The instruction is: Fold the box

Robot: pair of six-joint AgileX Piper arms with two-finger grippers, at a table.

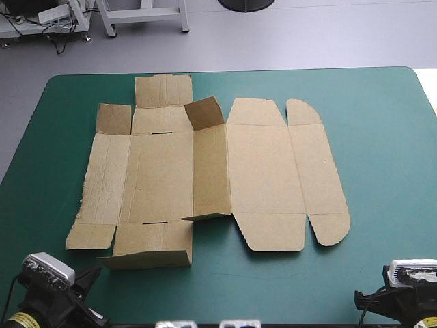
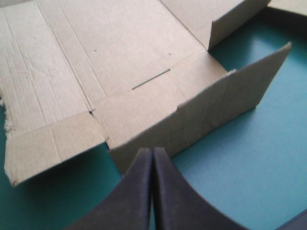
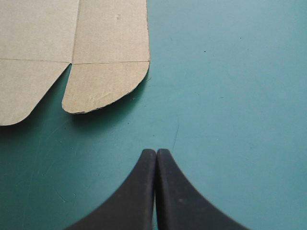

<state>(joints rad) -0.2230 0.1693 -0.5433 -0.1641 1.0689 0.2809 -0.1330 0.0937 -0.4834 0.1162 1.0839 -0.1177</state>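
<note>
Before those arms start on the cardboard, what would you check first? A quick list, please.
1. Is the box wholly on the table: ok.
2. Is the left gripper empty: ok, shut on nothing, just short of the near flap.
3. Is the right gripper empty: ok, shut over bare table.
4. Are the grippers open to grasp: not ok, both shut.
5. Are the walls raised: not ok; only the near flap and the middle wall with its end flaps stand partly up.
</note>
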